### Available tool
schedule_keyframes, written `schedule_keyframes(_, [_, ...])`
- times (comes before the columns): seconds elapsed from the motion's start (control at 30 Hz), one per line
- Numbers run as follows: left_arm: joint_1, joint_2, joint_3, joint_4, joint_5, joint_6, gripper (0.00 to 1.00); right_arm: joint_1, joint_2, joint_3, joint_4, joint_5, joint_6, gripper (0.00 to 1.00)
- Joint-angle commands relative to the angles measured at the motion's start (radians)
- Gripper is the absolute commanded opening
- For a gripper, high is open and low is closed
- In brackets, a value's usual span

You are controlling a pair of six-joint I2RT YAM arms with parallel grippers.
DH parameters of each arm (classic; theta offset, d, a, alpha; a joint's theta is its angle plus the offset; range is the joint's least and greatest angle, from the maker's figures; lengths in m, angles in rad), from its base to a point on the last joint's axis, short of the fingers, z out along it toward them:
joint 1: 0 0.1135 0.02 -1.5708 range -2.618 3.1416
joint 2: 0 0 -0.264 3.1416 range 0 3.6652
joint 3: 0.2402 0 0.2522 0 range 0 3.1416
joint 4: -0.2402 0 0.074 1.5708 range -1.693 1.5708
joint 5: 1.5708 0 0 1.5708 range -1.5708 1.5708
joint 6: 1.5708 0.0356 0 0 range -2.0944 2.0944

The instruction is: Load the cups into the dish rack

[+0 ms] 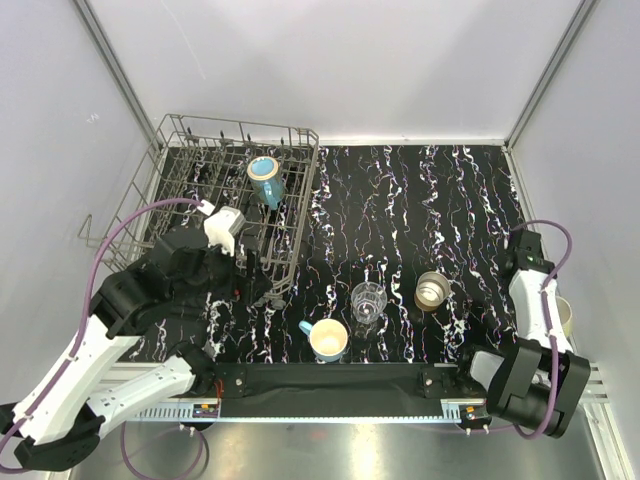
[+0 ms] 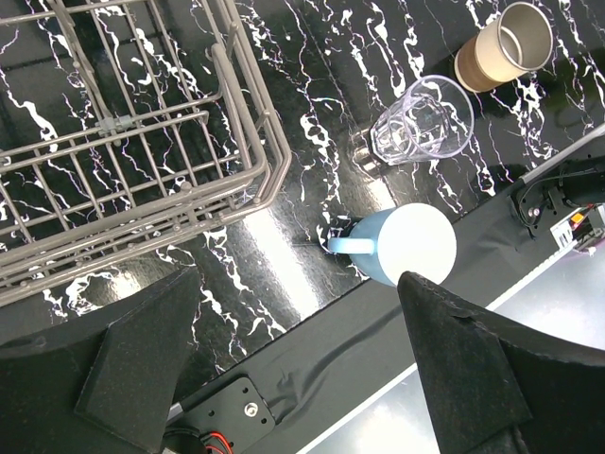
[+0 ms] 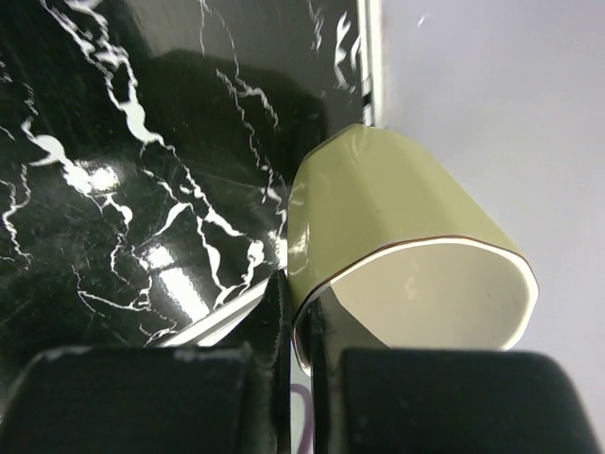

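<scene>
1. Table (image 1: 400,200), black with white veining, takes up most of the floor of the booth.
2. The dish rack (image 1: 215,200) sits on its back left part, long side running front to back. A teal mug (image 1: 264,180) is tipped among the tines at the rack's far right. I cannot tell which end of it faces up.
3. The left gripper (image 2: 298,284) hangs over the near right corner of the rack with its fingers spread wide. It holds and touches nothing.
4. The right gripper (image 3: 301,326) is clamped tight on the rim of a pale green cup (image 3: 378,218), one finger inside the wall and one outside.
5. That cup is at the table's right edge, close to the wall (image 3: 492,95). Its mouth is turned up toward the wrist and its long axis is tipped well over. I cannot tell whether its base rests on anything.
6. A light-blue mug (image 1: 328,340) stands upright near the front edge, mouth up, handle pointing left.
7. A glass tumbler (image 1: 368,300) stands just behind it, mouth up.
8. A metal cup (image 1: 432,290) stands to the tumbler's right, apart from it, mouth up.
</scene>
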Motion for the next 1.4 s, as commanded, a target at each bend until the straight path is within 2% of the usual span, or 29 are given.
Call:
schedule_keyframes(0.0, [-0.005, 0.020, 0.038, 0.027, 0.000, 0.009, 0.92, 0.065, -0.020, 0.060, 0.059, 0.183, -0.010, 0.00])
schedule_keyframes(0.1, [-0.005, 0.044, 0.055, 0.027, 0.016, -0.014, 0.91, 0.114, 0.001, 0.189, 0.073, 0.220, 0.070, 0.00])
schedule_keyframes(0.13, [-0.005, 0.056, 0.060, 0.026, 0.026, -0.020, 0.91, 0.127, 0.010, 0.281, 0.065, 0.196, 0.125, 0.00])
schedule_keyframes(0.4, [-0.003, 0.133, 0.144, 0.053, 0.079, -0.130, 0.91, 0.332, 0.248, 0.862, -0.210, 0.073, 0.445, 0.00])
schedule_keyframes(0.5, [-0.003, 0.164, 0.198, 0.081, 0.119, -0.187, 0.91, 0.366, 0.305, 1.041, -0.274, 0.016, 0.548, 0.00])
schedule_keyframes(0.6, [-0.003, 0.171, 0.241, 0.119, 0.141, -0.247, 0.90, 0.374, 0.320, 1.151, -0.316, -0.054, 0.650, 0.00])
schedule_keyframes(0.77, [-0.005, 0.087, 0.134, 0.265, 0.190, -0.418, 0.89, 0.377, 0.263, 1.171, -0.251, -0.321, 0.745, 0.00])
schedule_keyframes(0.8, [-0.005, 0.052, 0.111, 0.286, 0.193, -0.454, 0.89, 0.407, 0.257, 1.177, -0.251, -0.362, 0.766, 0.00])
schedule_keyframes(0.87, [-0.005, 0.018, 0.055, 0.326, 0.188, -0.520, 0.89, 0.418, 0.217, 1.156, -0.210, -0.549, 0.835, 0.00])
schedule_keyframes(1.03, [-0.012, 0.010, 0.064, 0.280, 0.205, -0.542, 0.89, 0.420, 0.124, 1.027, -0.087, -0.923, 1.060, 0.00])
schedule_keyframes(1.1, [-0.020, 0.036, 0.084, 0.248, 0.216, -0.537, 0.89, 0.420, 0.104, 0.981, -0.070, -0.985, 1.180, 0.00])
schedule_keyframes(1.2, [-0.045, 0.058, 0.129, 0.243, 0.187, -0.539, 0.89, 0.420, 0.033, 0.874, 0.060, -1.096, 1.367, 0.00])
schedule_keyframes(1.33, [-0.092, 0.064, 0.078, 0.364, 0.115, -0.612, 0.88, 0.429, -0.008, 0.838, 0.215, -1.215, 1.528, 0.00])
schedule_keyframes(1.37, [-0.118, 0.064, 0.055, 0.436, 0.086, -0.662, 0.88, 0.435, -0.008, 0.841, 0.235, -1.228, 1.547, 0.00])
